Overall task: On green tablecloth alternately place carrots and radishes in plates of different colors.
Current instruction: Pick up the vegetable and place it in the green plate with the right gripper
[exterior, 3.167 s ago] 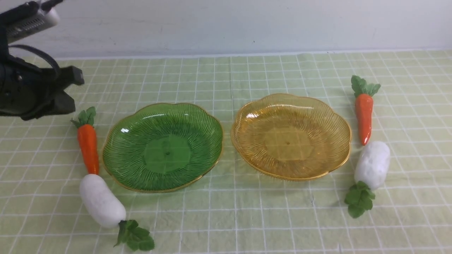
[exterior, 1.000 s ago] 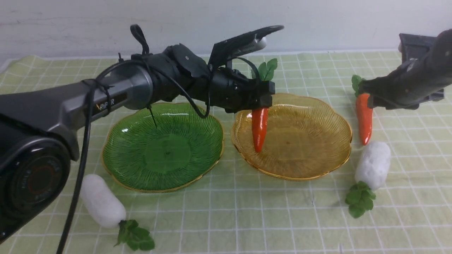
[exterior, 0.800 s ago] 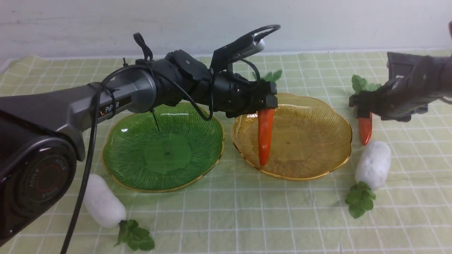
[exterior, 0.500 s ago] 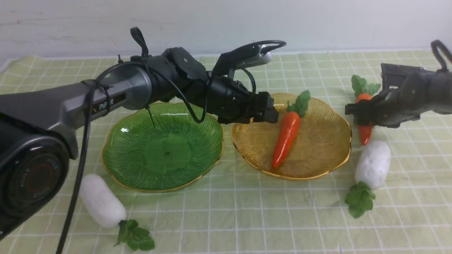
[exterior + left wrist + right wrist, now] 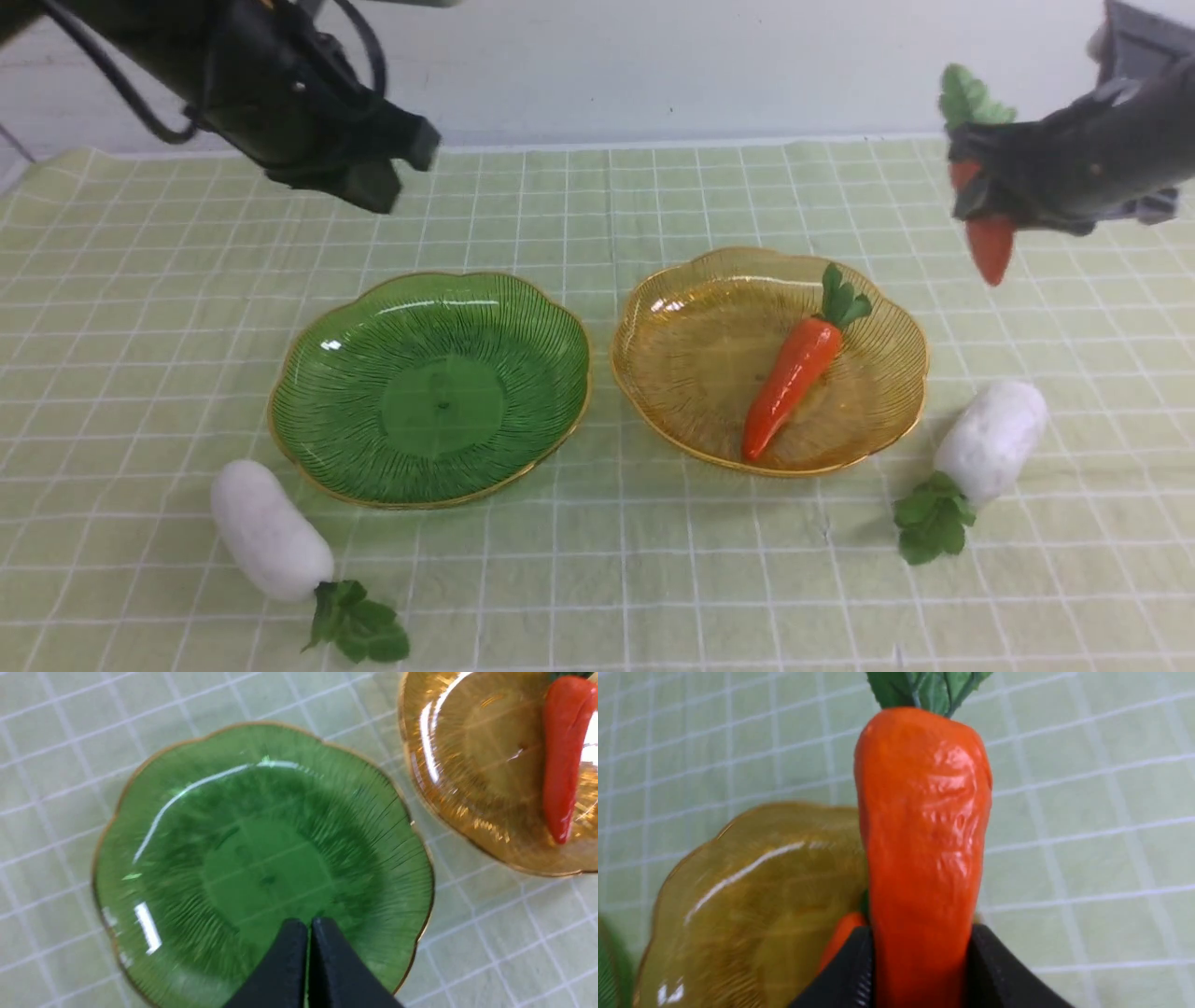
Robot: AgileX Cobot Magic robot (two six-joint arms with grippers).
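Front view: the green tablecloth (image 5: 597, 579) covers the surface from edge to edge.

1. Plates. The green plate (image 5: 429, 401) lies on the robot's left and holds nothing. The amber plate (image 5: 691, 373) lies just beside it on the right.
2. Arms. In the left wrist view, the left end effector (image 5: 308, 926) is above the green plate with its fingers pressed together, nothing between them. In the front view that arm is raised over the far left of the cloth. The right end effector (image 5: 920, 949) is raised to the right of the amber plate and is clamped on the held carrot (image 5: 990, 247).
3. Radishes. The left radish (image 5: 271, 527) lies on the cloth near the front left rim of the green plate. The right radish (image 5: 991, 439) lies on the cloth just beside the right rim of the amber plate. Both leaf tufts point toward the camera.
4. Carrots. The plated carrot (image 5: 792, 378) lies diagonally inside the amber plate, leaves toward the far right rim, tip toward the near rim. The held carrot hangs clear of the cloth, tip down and leaves up.
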